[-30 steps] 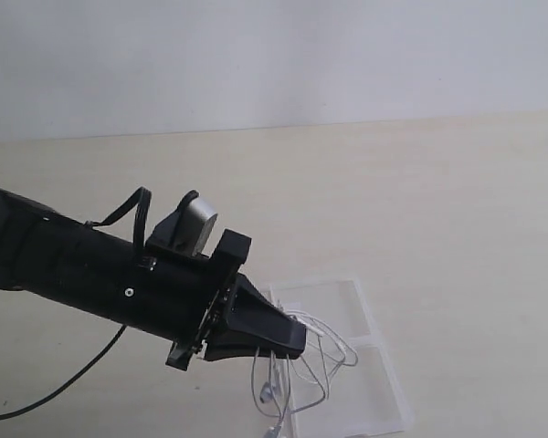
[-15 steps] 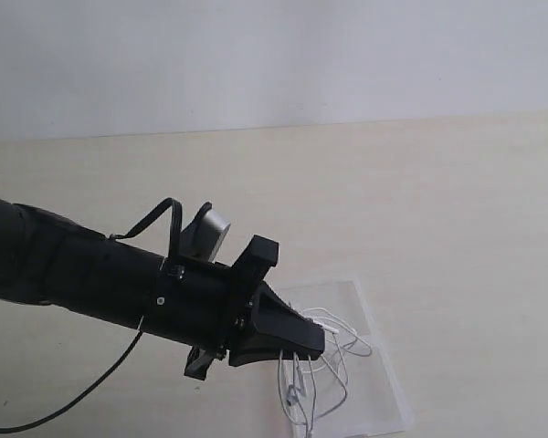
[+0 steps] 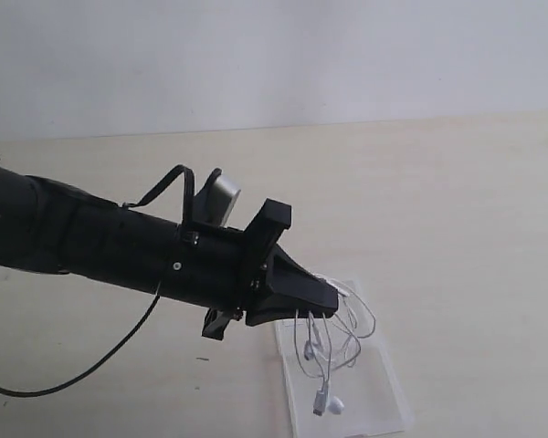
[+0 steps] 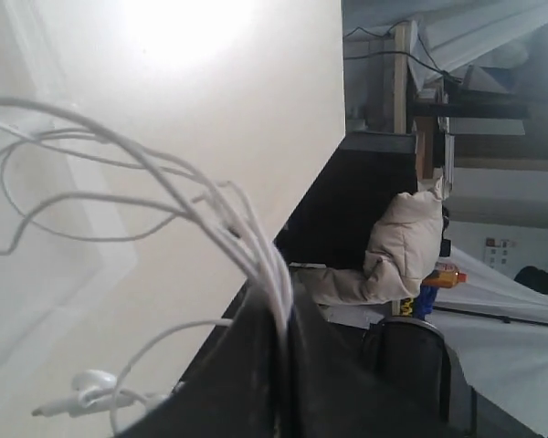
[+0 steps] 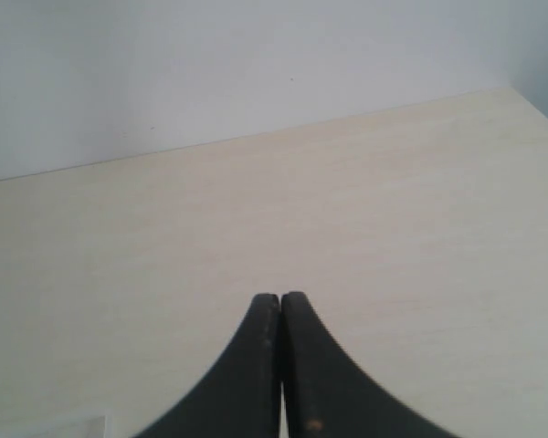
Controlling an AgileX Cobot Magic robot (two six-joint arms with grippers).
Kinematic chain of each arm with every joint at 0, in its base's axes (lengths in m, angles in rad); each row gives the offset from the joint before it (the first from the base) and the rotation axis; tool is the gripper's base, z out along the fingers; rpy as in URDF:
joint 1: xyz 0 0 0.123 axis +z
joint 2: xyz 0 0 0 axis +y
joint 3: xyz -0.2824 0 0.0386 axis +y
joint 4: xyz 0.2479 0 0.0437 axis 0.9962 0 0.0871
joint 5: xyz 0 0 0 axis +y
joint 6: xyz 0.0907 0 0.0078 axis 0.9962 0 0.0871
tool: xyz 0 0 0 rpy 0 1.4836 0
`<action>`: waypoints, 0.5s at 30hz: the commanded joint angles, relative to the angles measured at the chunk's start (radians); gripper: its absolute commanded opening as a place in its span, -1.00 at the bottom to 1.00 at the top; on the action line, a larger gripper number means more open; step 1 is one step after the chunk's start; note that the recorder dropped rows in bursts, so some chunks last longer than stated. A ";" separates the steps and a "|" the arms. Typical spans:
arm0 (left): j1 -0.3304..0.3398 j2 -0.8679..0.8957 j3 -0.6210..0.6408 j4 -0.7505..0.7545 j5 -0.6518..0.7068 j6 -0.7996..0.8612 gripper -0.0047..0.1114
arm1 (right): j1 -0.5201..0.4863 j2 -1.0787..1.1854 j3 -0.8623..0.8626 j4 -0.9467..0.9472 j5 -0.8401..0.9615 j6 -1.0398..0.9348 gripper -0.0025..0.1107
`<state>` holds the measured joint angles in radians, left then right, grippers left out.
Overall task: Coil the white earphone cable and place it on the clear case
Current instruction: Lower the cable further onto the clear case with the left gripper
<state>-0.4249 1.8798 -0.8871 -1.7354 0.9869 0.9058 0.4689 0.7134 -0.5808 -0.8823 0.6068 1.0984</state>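
Cable (image 3: 332, 352) now farther over clear case (image 3: 386, 400)

The white earphone cable (image 4: 260, 260) disappears between the closed fingers of the left gripper (image 4: 281, 338), and the picture's edge cuts off its loops. The same gripper hides one far corner of the clear case (image 3: 384, 383).

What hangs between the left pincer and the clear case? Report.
Loops of the white earphone cable, dangling from the left pincer over the clear case, in the exterior view.
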 commanded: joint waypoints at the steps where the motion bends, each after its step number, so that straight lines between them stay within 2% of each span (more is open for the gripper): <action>1: -0.007 0.005 -0.009 -0.009 -0.028 -0.004 -0.92 | -0.004 -0.005 0.006 -0.005 -0.004 0.003 -0.96; 15: -0.007 0.098 -0.013 -0.009 -0.037 0.003 -0.92 | -0.004 -0.005 0.006 -0.005 -0.004 0.003 -0.96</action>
<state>-0.4249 1.9771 -0.8922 -1.7354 0.9499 0.9041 0.4689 0.7134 -0.5808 -0.8823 0.6068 1.0984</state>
